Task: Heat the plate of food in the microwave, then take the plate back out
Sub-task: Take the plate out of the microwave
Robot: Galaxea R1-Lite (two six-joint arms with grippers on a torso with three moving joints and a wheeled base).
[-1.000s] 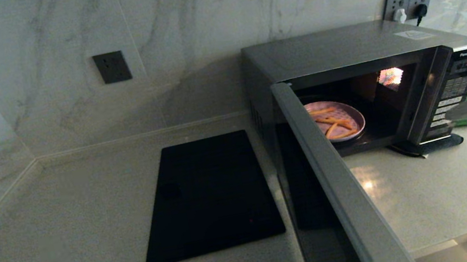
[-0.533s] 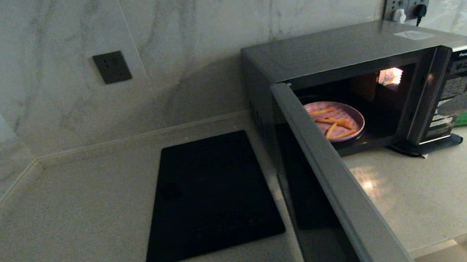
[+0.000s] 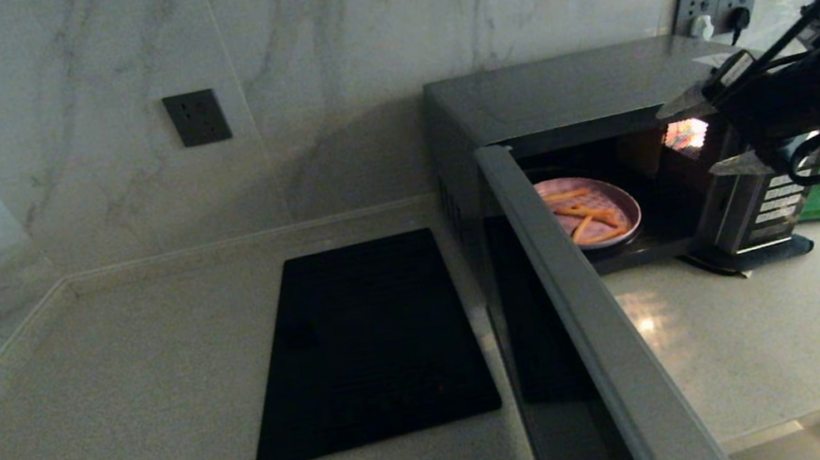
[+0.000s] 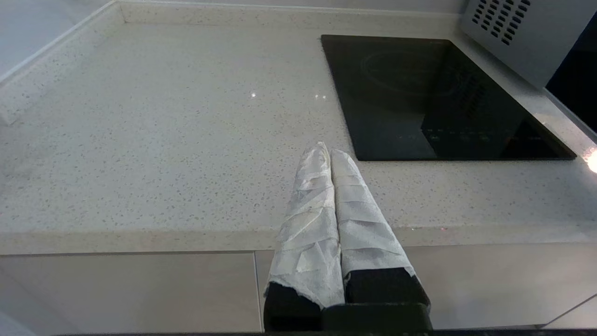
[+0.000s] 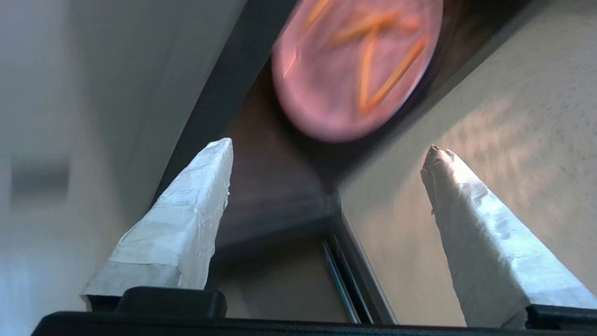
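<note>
Right gripper: held at the microwave's open mouth, its taped fingers spread wide apart with nothing between them.
Left gripper: parked low at the counter's front edge, fingers pressed together, well away from the work.
Key relation: the plate of food lies ahead of the right gripper and below it, deeper in the cavity; in the right wrist view it is framed just beyond the gap between the fingertips. The right arm is by far the nearer one.
Plate axis: none to speak of (the plate is round), so any stretch of rim facing the gripper would probably serve.
Plate position: flat on the floor of the microwave, toward the door-hinge side.
Plate look: shallow, pinkish-lavender, with a few thin orange sticks crossing on it.
Door: swung fully open toward the robot.
Judged step: reaching in to take the plate out.
</note>
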